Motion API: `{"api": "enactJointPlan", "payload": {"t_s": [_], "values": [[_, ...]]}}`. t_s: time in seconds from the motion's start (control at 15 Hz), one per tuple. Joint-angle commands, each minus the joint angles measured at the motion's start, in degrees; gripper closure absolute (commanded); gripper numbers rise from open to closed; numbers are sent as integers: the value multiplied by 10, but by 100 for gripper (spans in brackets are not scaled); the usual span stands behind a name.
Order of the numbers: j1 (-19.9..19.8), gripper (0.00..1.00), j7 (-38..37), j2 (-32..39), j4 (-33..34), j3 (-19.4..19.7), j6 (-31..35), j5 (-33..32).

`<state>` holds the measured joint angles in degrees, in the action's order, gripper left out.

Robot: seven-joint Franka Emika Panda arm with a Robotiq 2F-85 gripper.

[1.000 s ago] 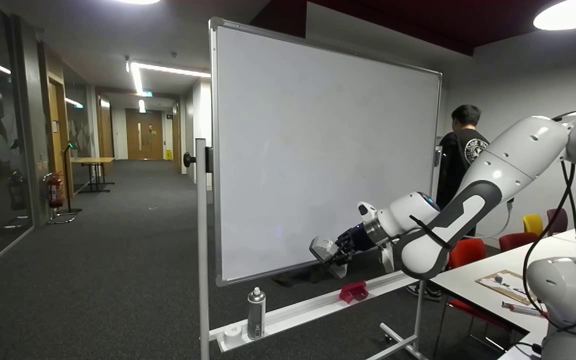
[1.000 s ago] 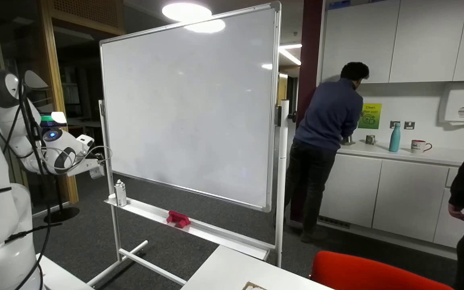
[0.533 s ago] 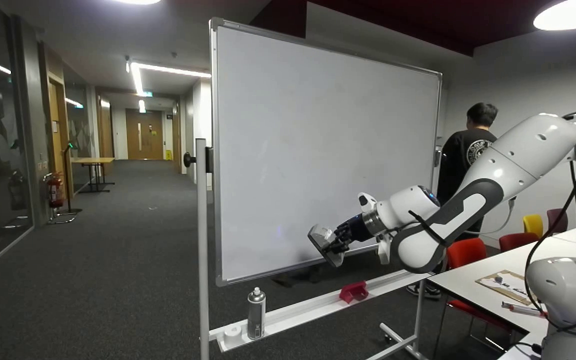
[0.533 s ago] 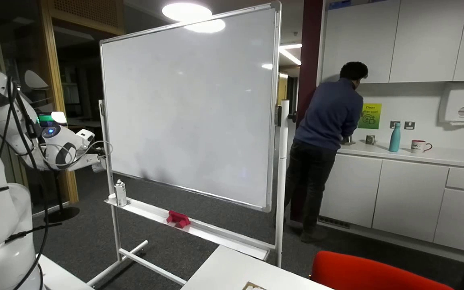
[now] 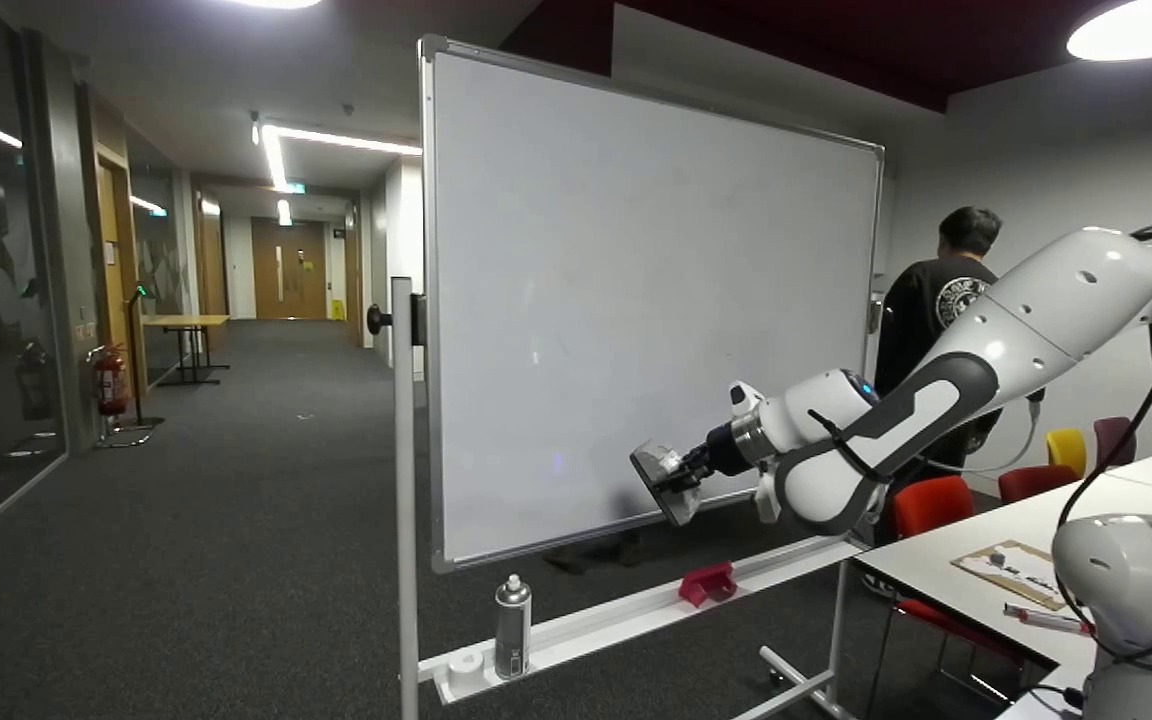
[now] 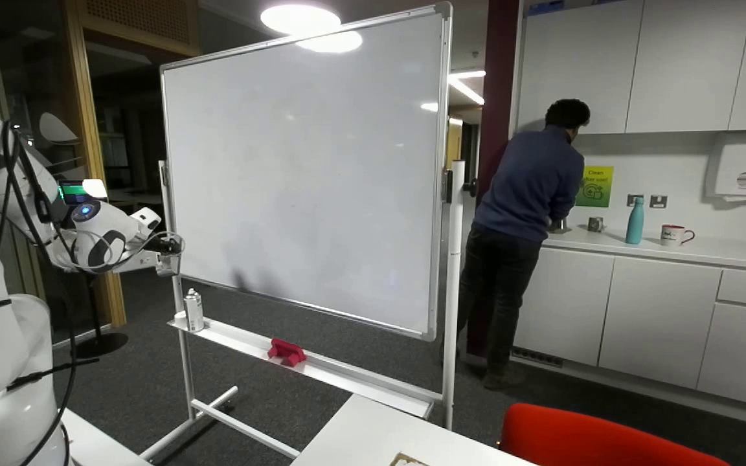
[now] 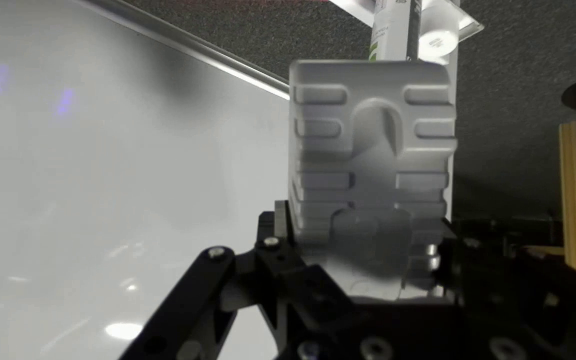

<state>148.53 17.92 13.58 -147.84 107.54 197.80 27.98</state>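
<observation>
Pincer (image 7: 365,232) pinching pale ribbed block (image 7: 373,170), tilted, in front of whiteboard (image 5: 636,260), near its lower edge; board contact unclear. On tray (image 5: 606,625) below, in both exterior views: spray can (image 5: 513,630) left, red piece (image 5: 707,585) right.

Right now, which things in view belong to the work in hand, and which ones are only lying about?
Seemingly in use:
gripper
pale ridged block, gripped
whiteboard, nearby

Probably just lying about:
spray can
red object
teal bottle
red-rimmed mug

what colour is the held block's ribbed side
Pale grey; the ribbed side shows best in the wrist view.
</observation>
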Motion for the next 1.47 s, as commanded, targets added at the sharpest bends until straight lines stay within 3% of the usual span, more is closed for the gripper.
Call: {"api": "enactJointPlan", "payload": {"t_s": [0.0,0.27,0.67,0.93,1.0,1.07,1.4], "values": [[9,65,-68,53,-5,24,2,55],[-4,65,-128,77,-9,25,2,89],[-18,65,-172,88,1,-5,2,87],[-23,65,-268,106,17,3,0,97],[-12,65,-231,76,7,3,0,85],[-13,40,-237,78,8,3,-1,84],[-13,40,-237,74,6,0,-1,84]]}}
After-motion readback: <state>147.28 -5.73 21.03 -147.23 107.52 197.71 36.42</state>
